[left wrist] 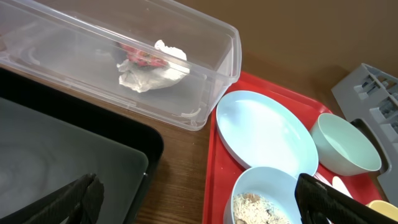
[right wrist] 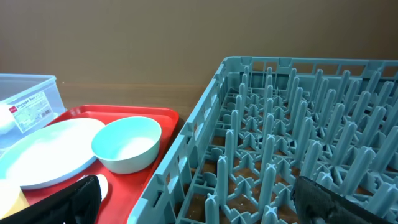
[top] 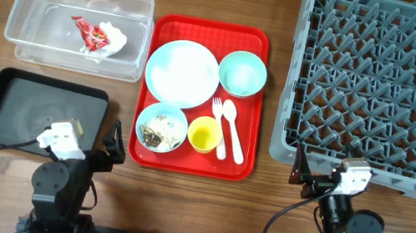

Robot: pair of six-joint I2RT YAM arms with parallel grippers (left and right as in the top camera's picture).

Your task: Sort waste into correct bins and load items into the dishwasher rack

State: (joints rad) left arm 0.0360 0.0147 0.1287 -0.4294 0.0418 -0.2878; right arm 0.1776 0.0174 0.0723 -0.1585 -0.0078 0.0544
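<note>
The red-and-white wrapper with tissue (top: pixel 100 36) lies in the clear tub (top: pixel 18 9). The black tray (top: pixel 31 108) holds nothing. On the red tray (top: pixel 250 115) sit the plate (top: pixel 182 72), an empty bowl (top: pixel 242 72), a bowl (top: pixel 161 127) with food scraps (left wrist: pixel 258 208), the yellow cup (top: pixel 204 134), the fork (top: pixel 216 122) and the spoon (top: pixel 233 129). The grey rack (top: pixel 382 86) is empty. My left gripper (left wrist: pixel 199 205) is open between the black tray and the red tray. My right gripper (right wrist: pixel 199 208) is open at the rack's near left corner (right wrist: pixel 180 180).
Both arms' bases stand at the table's front edge, the left gripper (top: pixel 113 145) and the right gripper (top: pixel 300 173) raised well above the table. The rack's wall rises on the right side of the red tray.
</note>
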